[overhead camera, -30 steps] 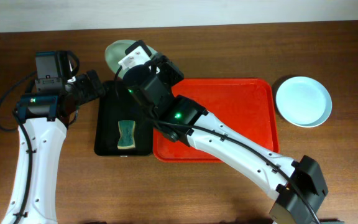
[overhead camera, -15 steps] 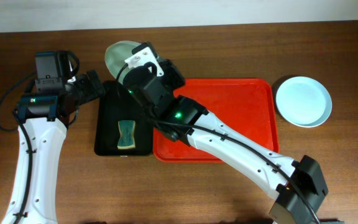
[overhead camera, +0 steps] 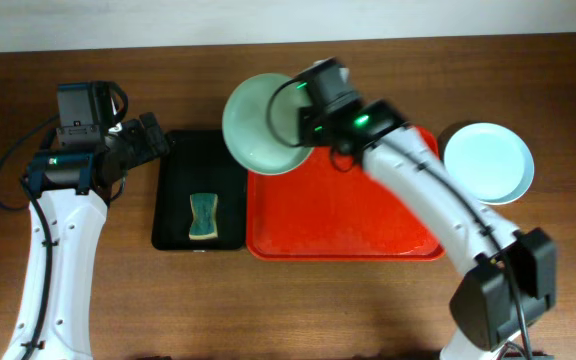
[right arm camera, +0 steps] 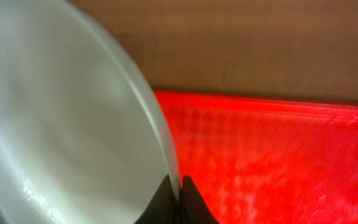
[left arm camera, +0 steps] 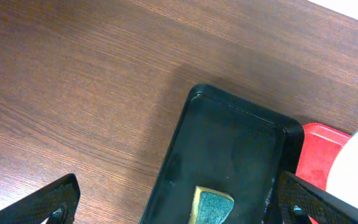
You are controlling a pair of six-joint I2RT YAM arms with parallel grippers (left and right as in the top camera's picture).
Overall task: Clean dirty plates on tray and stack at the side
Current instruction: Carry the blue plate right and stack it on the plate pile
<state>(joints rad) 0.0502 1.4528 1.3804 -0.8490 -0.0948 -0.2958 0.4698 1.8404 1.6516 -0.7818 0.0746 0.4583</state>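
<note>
my right gripper (right arm camera: 179, 196) clamped on rim of 1 pale plate (overhead camera: 258, 125), tilted above red tray (overhead camera: 368, 215) | my left gripper (overhead camera: 161, 140) spread wide, empty, near black tray (overhead camera: 173, 190)

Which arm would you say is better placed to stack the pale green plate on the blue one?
Right: the right gripper grips the green plate's rim, nearer the blue plate; the left gripper hangs open by the black tray.

Plate (right arm camera: 61, 124) blurred and cropped, sponge (left arm camera: 213, 205) cut off by bottom edge, red tray (overhead camera: 368, 210) corner hidden beneath plate
</note>
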